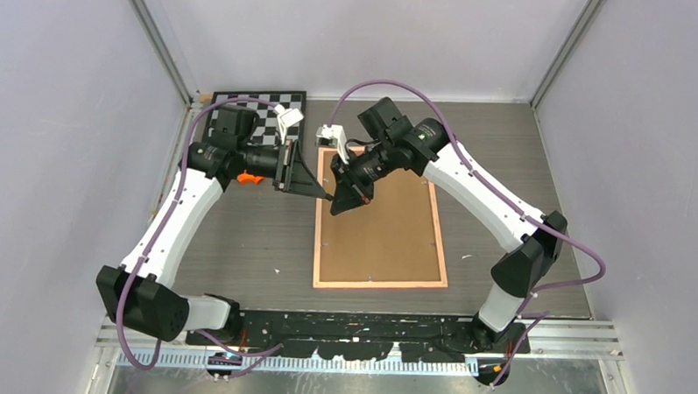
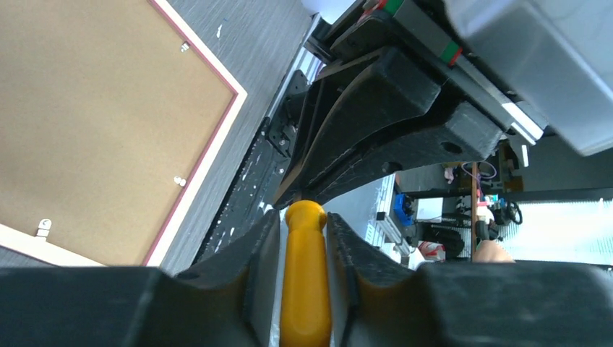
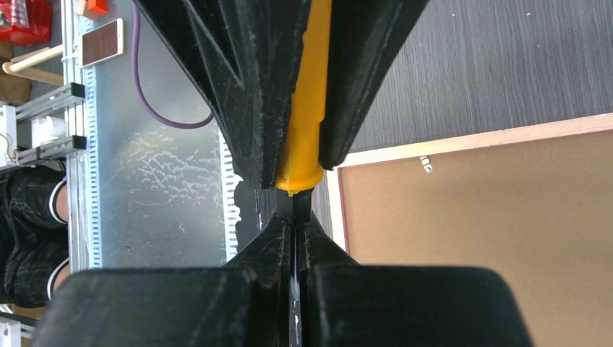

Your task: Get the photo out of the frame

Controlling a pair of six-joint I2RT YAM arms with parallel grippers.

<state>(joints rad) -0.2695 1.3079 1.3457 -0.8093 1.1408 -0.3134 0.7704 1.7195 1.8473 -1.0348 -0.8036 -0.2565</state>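
Observation:
The frame [image 1: 388,229] lies back up on the table, brown fibreboard inside a thin pink border, with small metal clips [image 2: 45,228]. The photo is hidden under the back. Both grippers meet tip to tip above the frame's far left corner. My left gripper [image 1: 326,194] is shut on the yellow handle [image 2: 305,282] of a tool. My right gripper [image 1: 339,205] is shut on the thin metal shaft [image 3: 293,217] coming out of that handle [image 3: 303,108]. In the left wrist view my left gripper [image 2: 303,217] faces the right one's fingers [image 2: 376,123]. The right wrist view shows my right gripper [image 3: 293,230] closed.
A black-and-white chessboard [image 1: 283,100] lies at the back left, partly under the left arm. A small orange object [image 1: 250,178] sits by the left arm. The frame's left edge [image 3: 336,195] and a clip [image 3: 426,165] lie below the grippers. Walls close three sides.

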